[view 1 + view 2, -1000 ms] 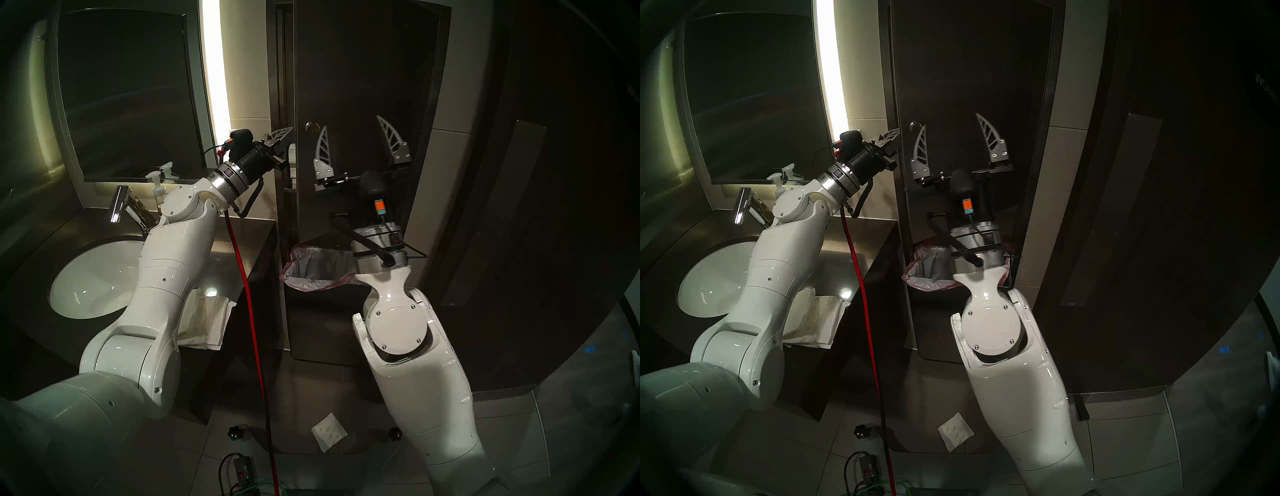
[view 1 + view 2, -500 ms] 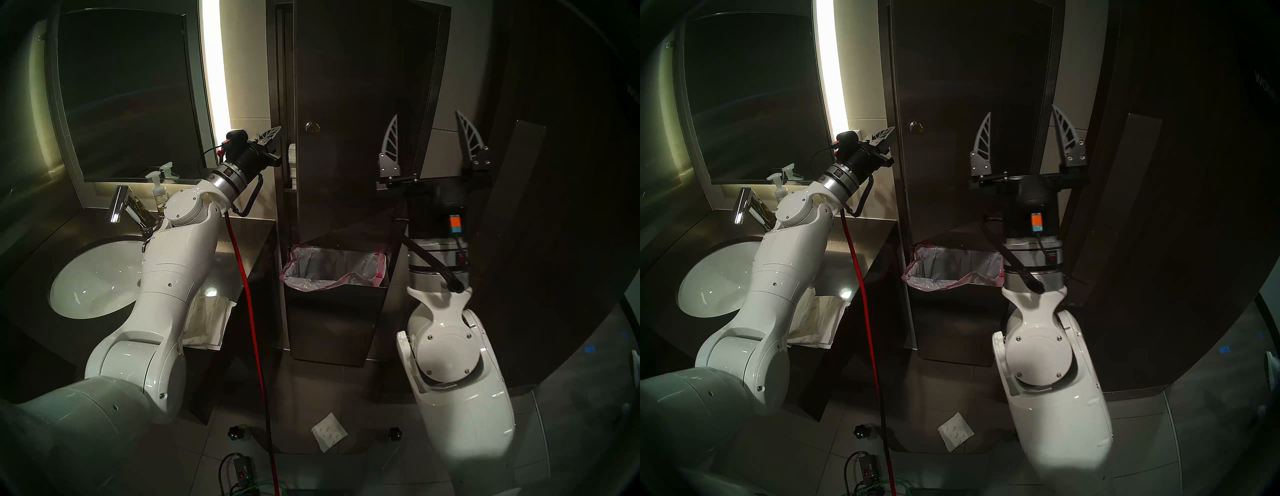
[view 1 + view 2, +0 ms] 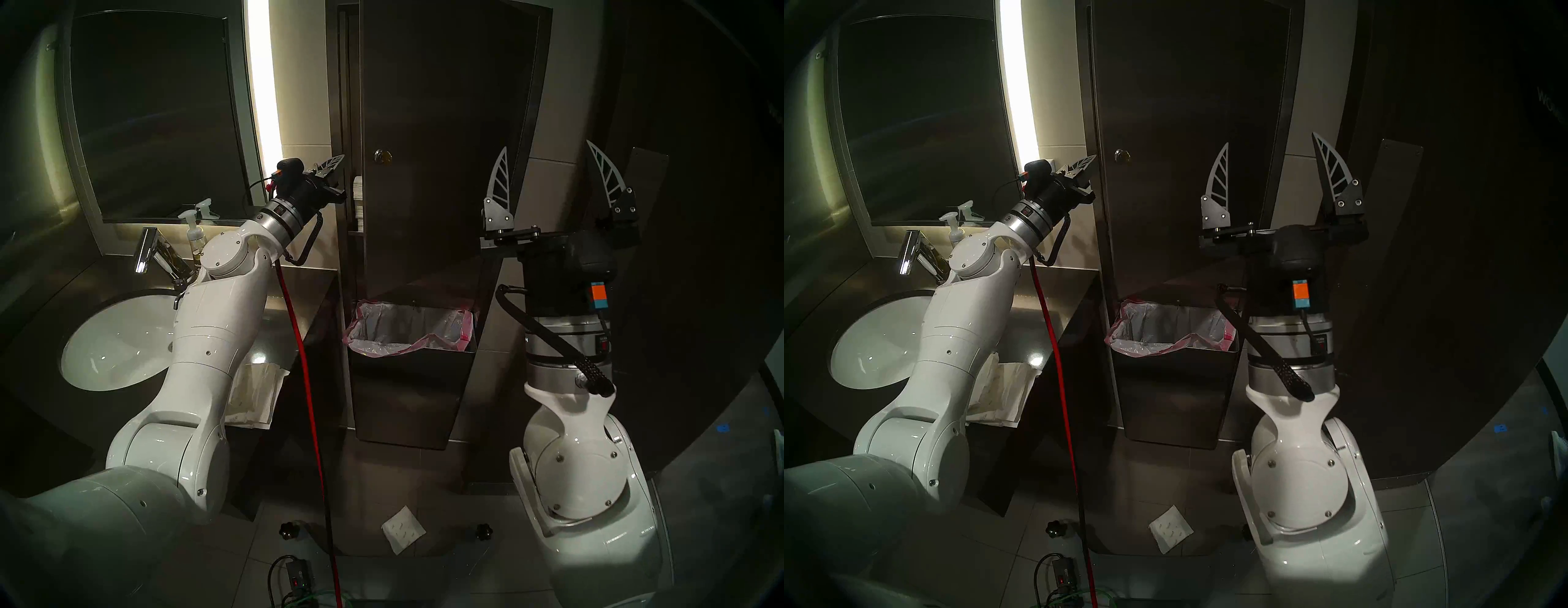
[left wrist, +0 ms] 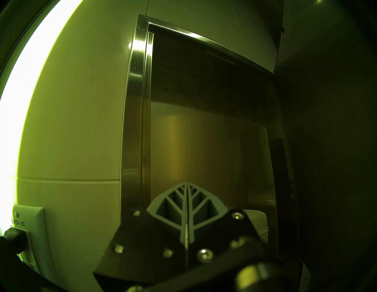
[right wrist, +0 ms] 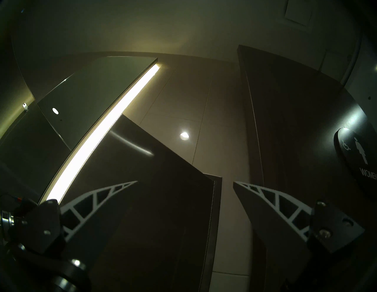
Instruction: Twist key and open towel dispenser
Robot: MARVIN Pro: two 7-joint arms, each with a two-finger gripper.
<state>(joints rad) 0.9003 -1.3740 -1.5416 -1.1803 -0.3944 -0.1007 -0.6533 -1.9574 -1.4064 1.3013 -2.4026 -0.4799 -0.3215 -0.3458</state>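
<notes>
**Towel dispenser** [image 3: 424, 127]: tall steel wall cabinet between mirror [image 3: 161, 119] and dark door. Front panel already ajar, free edge on the view's left, hinge side on the right. Interior open to the left wrist view, with a stack of paper towels [image 4: 258, 224] on its shelf.

**Key** [image 3: 382, 156]: small tab in the round lock, upper left of the panel. Untouched by either arm.

**Left gripper** [image 3: 337, 159]: jaws pressed fully together, nothing between them. Tip just beside the panel's free edge, aimed into the gap; contact not discernible.

**Right gripper** [image 3: 546, 145]: jaws spread wide, empty, well apart from the lock, off to the hinge side.

**Step in hand, as judged:** widening the opening; lock turn apparently done.

**Handling notes:**
- Slide the shut fingertips behind the free edge, then sweep outward along the panel's arc, not straight back.
- Keep contact low on the fingers; thin tips likely to slip off smooth steel.
- Stay clear of the towel stack and of the key, which sticks out and could snag.
- Hold the right arm outside the swing path.
- Mind the steel bin [image 3: 407, 382] below the panel.
</notes>
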